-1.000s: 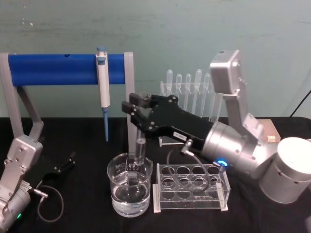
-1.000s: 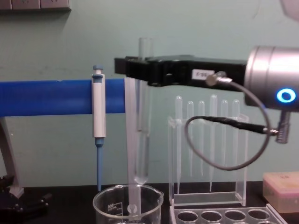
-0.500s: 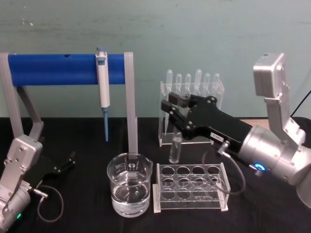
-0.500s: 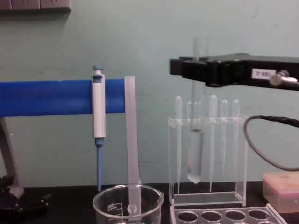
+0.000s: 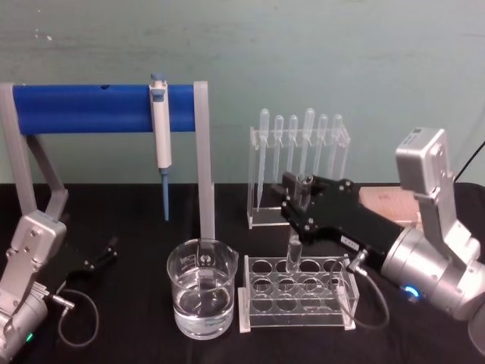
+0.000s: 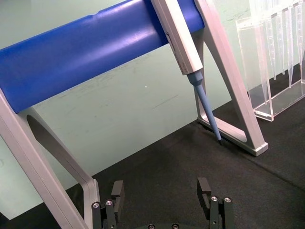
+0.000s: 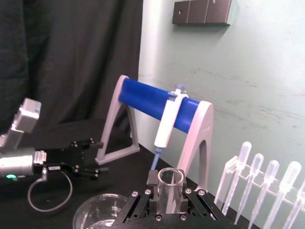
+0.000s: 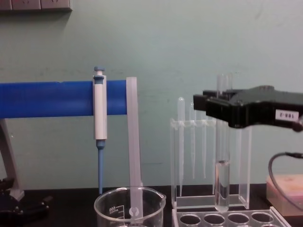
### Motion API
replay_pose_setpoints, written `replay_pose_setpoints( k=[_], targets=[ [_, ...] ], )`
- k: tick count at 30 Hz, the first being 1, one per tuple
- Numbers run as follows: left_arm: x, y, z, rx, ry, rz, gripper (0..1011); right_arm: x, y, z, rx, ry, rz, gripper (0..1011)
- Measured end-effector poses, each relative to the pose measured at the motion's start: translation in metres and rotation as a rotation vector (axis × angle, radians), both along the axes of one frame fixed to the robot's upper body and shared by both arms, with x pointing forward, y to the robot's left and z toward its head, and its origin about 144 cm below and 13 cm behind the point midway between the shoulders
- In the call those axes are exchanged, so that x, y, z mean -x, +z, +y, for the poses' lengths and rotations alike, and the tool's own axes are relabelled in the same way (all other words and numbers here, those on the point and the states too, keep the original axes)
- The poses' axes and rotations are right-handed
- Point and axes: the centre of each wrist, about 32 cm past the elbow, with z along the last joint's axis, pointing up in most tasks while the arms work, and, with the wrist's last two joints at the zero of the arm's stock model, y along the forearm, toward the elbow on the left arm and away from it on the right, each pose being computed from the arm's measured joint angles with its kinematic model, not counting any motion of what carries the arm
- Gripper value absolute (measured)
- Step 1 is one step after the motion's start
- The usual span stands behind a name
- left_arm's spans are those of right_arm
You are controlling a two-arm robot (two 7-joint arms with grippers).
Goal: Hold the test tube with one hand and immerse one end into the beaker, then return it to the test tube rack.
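- A lab bench: black tabletop (image 5: 136,227), pale green wall.
- Far left, a micropipette (image 5: 160,129) hangs on a blue-barred stand (image 5: 83,108).
- Glass beaker (image 5: 201,298), clear tube rack (image 5: 297,293), plastic pipettes (image 5: 299,144) behind.

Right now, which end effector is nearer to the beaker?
The right end effector: it holds the test tube over the rack just beside the beaker. The left end effector rests farther away.

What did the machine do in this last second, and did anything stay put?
The right gripper, still shut on the test tube, carried it from above the beaker across to the robot's right and lowered it over the clear rack. The beaker, blue pipette and parked left gripper stayed put.
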Motion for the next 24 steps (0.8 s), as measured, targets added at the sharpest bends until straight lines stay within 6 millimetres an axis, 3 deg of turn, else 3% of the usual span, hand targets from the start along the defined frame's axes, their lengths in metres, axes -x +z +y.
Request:
replay_pose_setpoints(
  k=[10, 24],
  targets=[
    [0.0, 0.0, 0.0, 0.0, 0.0, 0.0, 1000, -0.004, -0.022, 0.002, -0.018, -0.017, 0.016, 217],
    [0.0, 0.0, 0.0, 0.0, 0.0, 0.0, 1000, -0.007, -0.036, 0.005, -0.02, -0.021, 0.055, 217]
  ],
)
